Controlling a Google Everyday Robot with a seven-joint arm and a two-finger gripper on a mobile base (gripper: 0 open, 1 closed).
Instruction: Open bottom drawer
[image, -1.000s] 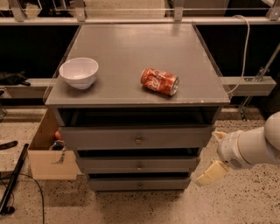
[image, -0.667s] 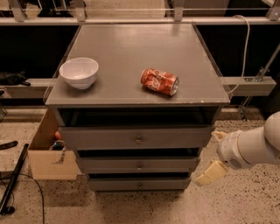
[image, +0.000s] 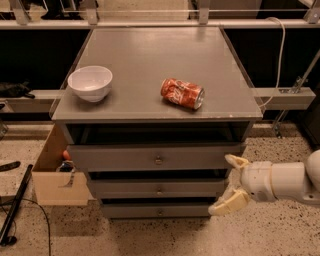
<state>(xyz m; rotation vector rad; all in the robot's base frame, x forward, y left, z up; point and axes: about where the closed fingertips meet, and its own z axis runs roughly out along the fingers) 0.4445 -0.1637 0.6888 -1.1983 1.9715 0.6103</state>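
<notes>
Camera view. A small change from a second ago: gripper turned and a little further left, off the right end of the bottom drawer (image: 135, 210) and slightly above it, close to the cabinet's right front corner. Jaws spread wide, gripping nothing, touching nothing as far as can be seen.

Bottom drawer seemingly shut, lowest of the three grey fronts, just over the floor, with its tiny round knob (image: 160, 212) at centre, well left of the gripper. Directly above the bottom drawer, the middle drawer (image: 125, 189) and then the top drawer (image: 115, 159), both unmoved. Higher up, on the tabletop (image: 150, 45), a white bowl (image: 90, 83) and a red can (image: 182, 93) lying on its side, also unmoved. Left of the bottom drawer, an open cardboard box (image: 52, 187) on the floor.

Judged from this: no progress on the pull yet, approach still under way. Still to do: travel left and down to the knob, close on it, draw straight out. Worth watching: the middle drawer's knob just above, easy to catch by mistake.
</notes>
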